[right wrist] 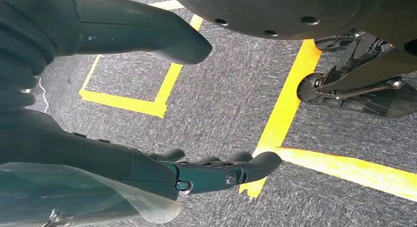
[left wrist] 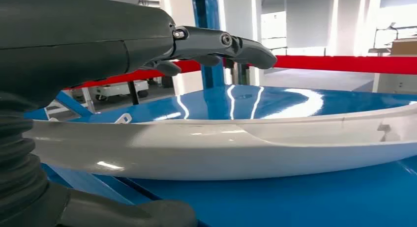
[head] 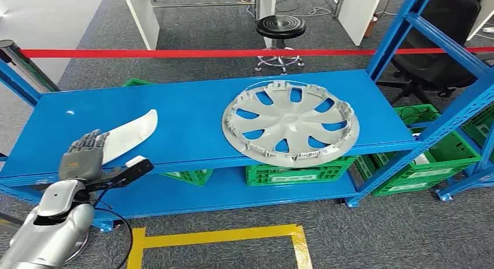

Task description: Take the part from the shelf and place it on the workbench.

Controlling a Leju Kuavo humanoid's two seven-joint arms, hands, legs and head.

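two parts on shelf [head: 192,114]: white strip [head: 131,134], hubcap [head: 290,123]; both hands' fingers [head: 88,142] open.

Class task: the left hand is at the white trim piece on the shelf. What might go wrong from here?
1. The white trim piece is long, and the left hand is at one end; lifted there, it may tip or slip.
2. Its glossy, curved surface gives the fingers little purchase.
3. Swinging it could knock the hubcap, which overhangs the shelf edge.

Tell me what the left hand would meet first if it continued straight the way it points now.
Probably the white curved part: the left hand is open at its near end, fingers above it, on the blue shelf.
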